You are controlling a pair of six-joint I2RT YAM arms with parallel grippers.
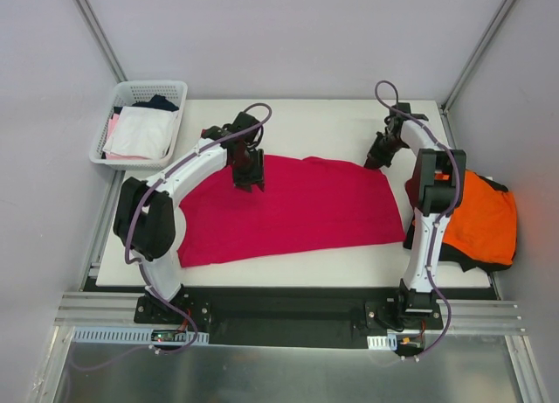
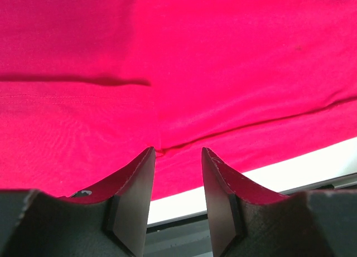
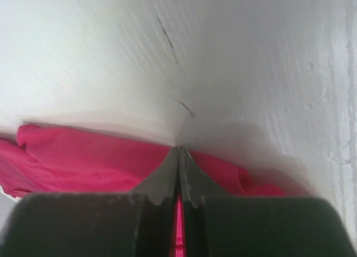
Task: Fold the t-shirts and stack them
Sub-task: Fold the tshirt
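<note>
The smooth crimson t-shirt (image 1: 297,211) lay flat on the white table (image 1: 332,119), with the orange t-shirt (image 1: 485,215) crumpled over the black t-shirt (image 1: 476,261) at the right edge. Over the crimson cloth the left gripper (image 2: 177,150) stood parted and empty. The right gripper (image 3: 179,148) was pressed closed at the shirt's far edge. At the far left, a mesh basket (image 1: 179,93) held folded white cloth (image 1: 140,132).

basket (image 1: 150,87) far left, orange shirt (image 1: 480,221) heaped right

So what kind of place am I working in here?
Likely a lab test cell, not a home: bare grey panel walls, an aluminium mounting rail, one white worktable.
</note>
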